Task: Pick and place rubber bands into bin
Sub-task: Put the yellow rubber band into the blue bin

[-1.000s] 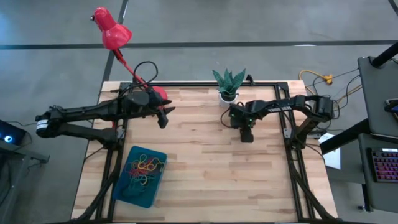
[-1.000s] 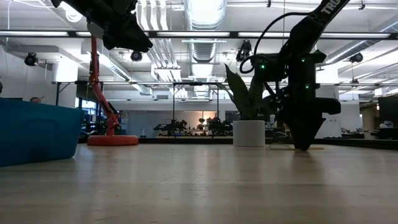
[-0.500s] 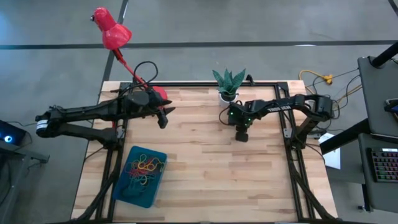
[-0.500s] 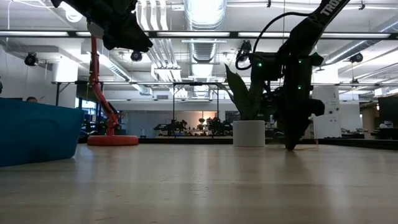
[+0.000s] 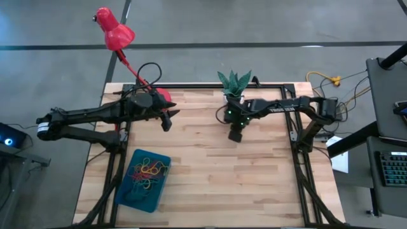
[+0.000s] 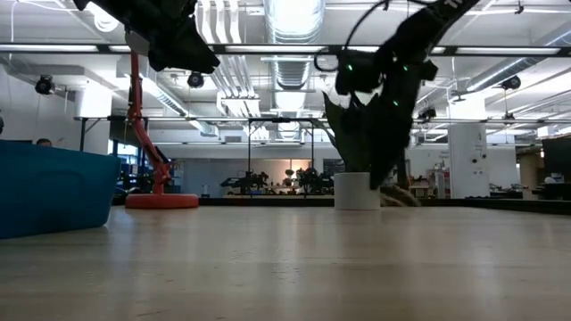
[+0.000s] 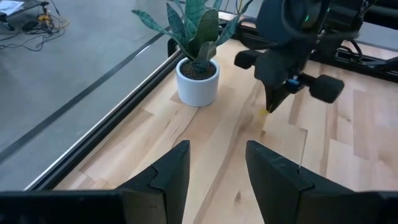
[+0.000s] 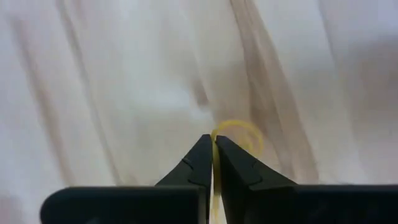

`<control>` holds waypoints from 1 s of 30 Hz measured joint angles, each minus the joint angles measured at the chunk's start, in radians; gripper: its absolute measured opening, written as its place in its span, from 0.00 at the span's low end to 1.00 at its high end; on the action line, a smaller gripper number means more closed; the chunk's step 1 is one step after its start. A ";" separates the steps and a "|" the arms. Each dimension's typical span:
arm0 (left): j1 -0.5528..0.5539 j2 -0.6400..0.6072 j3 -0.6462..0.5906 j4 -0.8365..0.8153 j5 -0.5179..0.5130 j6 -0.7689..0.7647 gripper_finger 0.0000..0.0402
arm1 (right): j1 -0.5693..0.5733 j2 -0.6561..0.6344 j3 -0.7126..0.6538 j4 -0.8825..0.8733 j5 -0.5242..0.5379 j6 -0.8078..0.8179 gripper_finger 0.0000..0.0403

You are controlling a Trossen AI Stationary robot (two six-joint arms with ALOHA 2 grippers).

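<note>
My right gripper [image 5: 234, 135] hangs above the table's far middle, in front of the white plant pot [image 5: 233, 97], shut on a yellow rubber band [image 8: 239, 133]. In the left wrist view the band is a small yellow bit [image 7: 266, 112] at its fingertips. The teal bin [image 5: 130, 191] stands at the near left and holds several coloured rubber bands [image 5: 147, 172]. My left gripper [image 5: 166, 121] hovers open by the red lamp's base, holding nothing; its two fingers stand apart in its own wrist view [image 7: 217, 163]. My right gripper pinches the yellow rubber band between its two fingertips [image 8: 202, 157]. A small loop of the band [image 8: 247, 129] sticks out beyond the tips. The fingers slant downward, tipped toward the table's left. The band is lifted clear of the table.
A white pot with a green plant [image 5: 234, 83] stands close behind my right gripper. The red desk lamp [image 5: 114, 32] rises from its base [image 5: 163, 97] at the far left, beside my left arm. Bare wood lies between the grippers and the bin [image 6: 49, 192].
My right gripper has risen off the table and gone toward the table's left edge, tipping as it went, with the yellow rubber band lifted clear at its fingertips.
</note>
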 joint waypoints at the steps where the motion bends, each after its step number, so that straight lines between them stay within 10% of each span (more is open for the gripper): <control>1: 0.000 0.000 0.000 0.000 0.000 0.000 0.35 | 0.006 -0.001 0.024 -0.004 -0.013 0.006 0.02; 14: 0.000 -0.031 0.003 -0.003 0.003 0.050 0.35 | 0.128 0.035 0.423 0.000 -0.030 0.049 0.02; 30: 0.000 -0.324 -0.001 -0.295 0.002 -0.035 0.35 | 0.197 0.501 1.041 -0.009 -0.359 0.053 0.02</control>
